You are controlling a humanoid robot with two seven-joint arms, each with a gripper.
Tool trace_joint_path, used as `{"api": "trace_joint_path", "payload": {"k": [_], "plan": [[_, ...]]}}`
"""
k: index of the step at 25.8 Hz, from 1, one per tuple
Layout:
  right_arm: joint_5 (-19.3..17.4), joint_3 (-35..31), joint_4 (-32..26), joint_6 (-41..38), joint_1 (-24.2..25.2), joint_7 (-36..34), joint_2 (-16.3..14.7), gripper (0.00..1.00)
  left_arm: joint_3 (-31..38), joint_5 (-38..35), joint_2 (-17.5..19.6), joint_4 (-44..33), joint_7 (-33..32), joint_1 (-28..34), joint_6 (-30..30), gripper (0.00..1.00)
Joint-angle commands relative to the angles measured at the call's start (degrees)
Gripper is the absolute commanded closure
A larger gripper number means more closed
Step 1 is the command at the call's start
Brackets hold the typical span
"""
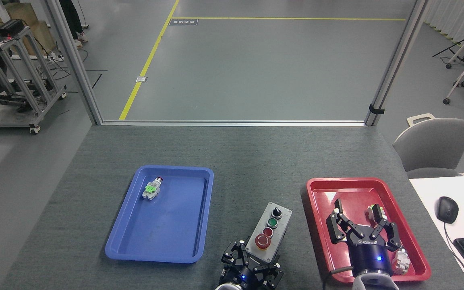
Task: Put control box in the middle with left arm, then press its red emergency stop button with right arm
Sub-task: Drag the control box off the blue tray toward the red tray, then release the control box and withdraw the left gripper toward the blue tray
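Note:
The control box [270, 230] is a long light-grey box with a black knob, a green button, a small red button and a big red emergency stop button [262, 241]. It lies over the dark grey tabletop [252, 169], between the two trays and near the front edge. My left gripper [252, 262] is shut on the box's near end, just below the big red button. My right gripper [361, 227], with white lettering and a blue wrist light, hangs open over the red tray [316, 193], right of the box and apart from it.
A blue tray [175, 225] at left holds one small push-button part with a green tag [151, 189]. The red tray holds two more small parts [401, 259] beside my right gripper. A white desk with a mouse [446, 209] and keyboard stands at far right.

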Motion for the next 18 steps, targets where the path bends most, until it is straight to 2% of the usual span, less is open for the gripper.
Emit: {"api": "trace_joint_path", "payload": {"k": [1,3,4,8,12,14,18], "plan": [[0.0,0.0,-0.1,0.0,0.0,0.0,-0.6,0.0,0.3,0.1,0.2,-3.7,0.6,2.3,-0.7,0.02],[0.0,0.0,0.0,0.2,0.0,0.0,-0.9,0.0,0.3,0.0,0.7,-8.0,0.3,5.5,-1.3,0.02],[0.0,-0.2,0.0,0.2,0.0,-0.1,-1.3,0.0,0.4,0.0,2.2,-11.1,0.0,7.1,-1.6,0.02],[0.0,-0.2,0.0,0.4,0.0,-0.1,-2.0,0.0,0.4,0.1,14.5,-26.0,-0.2,14.3,-2.1,0.01],[0.0,-0.7,0.2,1.7,-0.2,-0.1,-2.3,0.0,3.7,0.1,22.9,-35.2,0.2,20.8,-2.3,0.01],[0.1,-0.7,0.2,1.6,-0.2,-0.2,-2.3,0.0,7.6,0.2,24.9,-39.1,0.4,24.1,-3.5,0.01],[0.0,-0.3,0.6,1.2,-1.1,-0.2,-2.5,0.0,19.9,0.5,24.6,-42.4,0.6,26.7,-7.3,0.01]]}}
